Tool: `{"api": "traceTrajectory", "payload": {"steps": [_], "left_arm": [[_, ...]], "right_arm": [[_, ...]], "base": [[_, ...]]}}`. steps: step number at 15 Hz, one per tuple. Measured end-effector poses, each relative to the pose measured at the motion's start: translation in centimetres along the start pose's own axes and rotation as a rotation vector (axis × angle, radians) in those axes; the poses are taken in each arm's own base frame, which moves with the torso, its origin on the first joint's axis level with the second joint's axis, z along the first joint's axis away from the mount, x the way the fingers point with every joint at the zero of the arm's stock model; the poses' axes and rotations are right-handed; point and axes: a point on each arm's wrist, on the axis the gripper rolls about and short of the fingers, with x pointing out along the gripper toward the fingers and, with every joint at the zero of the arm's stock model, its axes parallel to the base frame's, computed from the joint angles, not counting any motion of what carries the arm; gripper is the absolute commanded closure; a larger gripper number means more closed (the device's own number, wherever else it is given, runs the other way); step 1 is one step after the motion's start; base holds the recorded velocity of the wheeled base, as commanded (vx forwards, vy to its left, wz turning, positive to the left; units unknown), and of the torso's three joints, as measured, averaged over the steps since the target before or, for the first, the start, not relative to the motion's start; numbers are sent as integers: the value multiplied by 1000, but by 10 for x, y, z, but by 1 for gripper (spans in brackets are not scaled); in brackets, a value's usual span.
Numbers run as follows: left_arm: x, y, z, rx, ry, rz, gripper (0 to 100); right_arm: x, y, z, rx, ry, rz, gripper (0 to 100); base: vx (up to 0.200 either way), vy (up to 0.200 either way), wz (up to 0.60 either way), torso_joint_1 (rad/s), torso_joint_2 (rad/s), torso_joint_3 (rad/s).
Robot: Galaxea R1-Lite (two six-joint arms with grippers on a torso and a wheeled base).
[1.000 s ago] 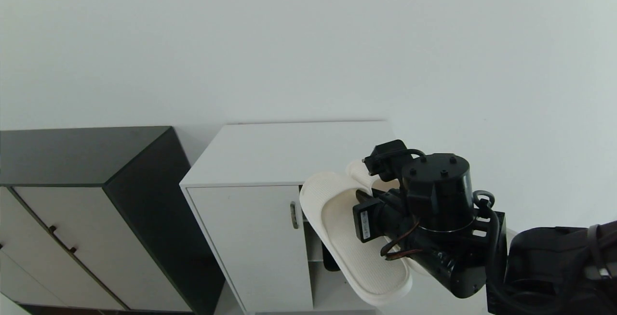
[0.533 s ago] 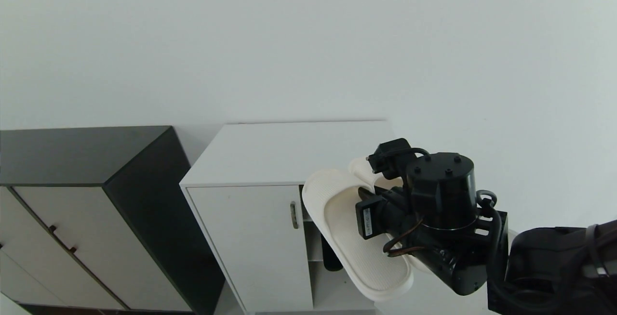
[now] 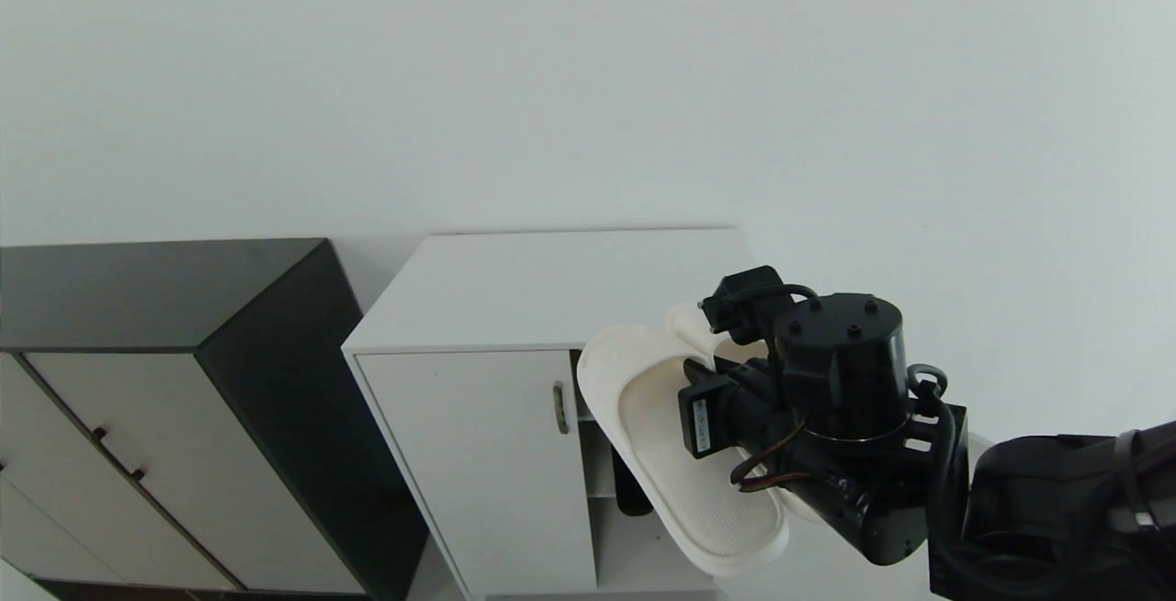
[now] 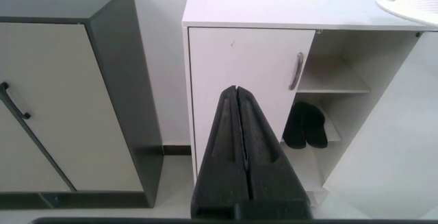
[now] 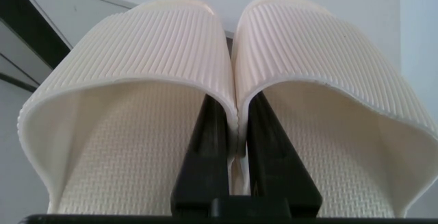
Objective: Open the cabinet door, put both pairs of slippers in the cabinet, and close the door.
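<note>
My right gripper (image 5: 236, 114) is shut on a pair of cream slippers (image 5: 219, 66), pinching their two inner strap edges together. In the head view the cream slippers (image 3: 684, 472) hang in front of the open right half of the white cabinet (image 3: 551, 289), level with its top. A pair of black slippers (image 4: 306, 125) stands on the cabinet's lower shelf, under a bare upper shelf (image 4: 328, 80). The left door (image 4: 239, 53) with its metal handle (image 4: 296, 70) is closed. My left gripper (image 4: 237, 90) is shut on nothing and hangs in front of that door.
A dark cabinet (image 3: 165, 298) with pale doors stands close to the white one's left side. The white panel (image 4: 383, 148) at the cabinet's right looks like the swung-out right door. A plain white wall rises behind.
The right gripper and the cream slippers have barely moved. The cabinet has not changed.
</note>
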Motion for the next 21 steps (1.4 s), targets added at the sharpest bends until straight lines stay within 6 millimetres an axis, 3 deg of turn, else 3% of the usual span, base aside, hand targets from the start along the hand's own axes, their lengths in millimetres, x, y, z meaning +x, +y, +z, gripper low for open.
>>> {"api": "traceTrajectory", "payload": {"steps": [21], "left_arm": [[0,0,0,0,1,-1,100]], "right_arm": [[3,1,-5,-8,14,-2,100]], "base": [[0,0,0,-197,500,300]]}}
